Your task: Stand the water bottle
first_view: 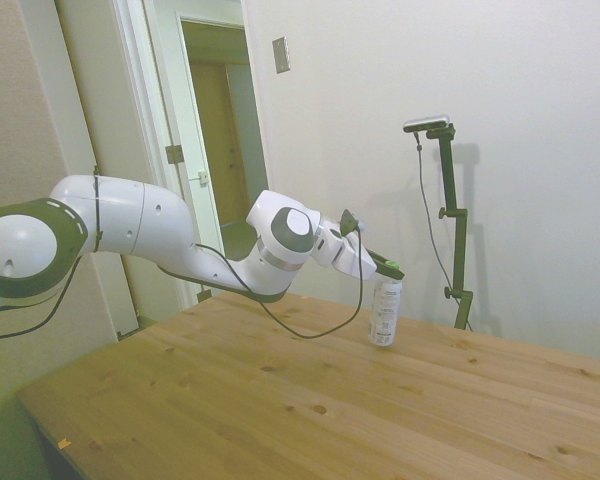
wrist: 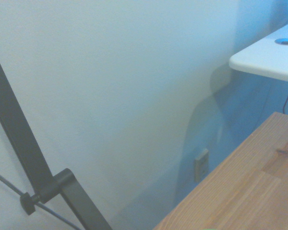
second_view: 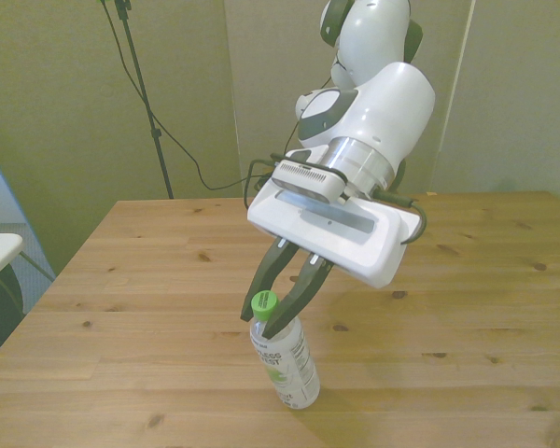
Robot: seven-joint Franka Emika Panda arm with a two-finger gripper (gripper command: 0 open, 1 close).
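Pale walls surround the wooden counter (first_view: 280, 400). An open doorway (first_view: 215, 130) shows at the side view's back; a white table (wrist: 273, 60) stands nearby.

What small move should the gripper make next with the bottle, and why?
Probably set it fully upright and open the fingers slowly. The bottle already has its base on the table, cap up, and looks nearly upright in the side view, slightly tilted in the front view. The gripper is closed at its neck just under the green cap, so a slow release should avoid knocking it over.
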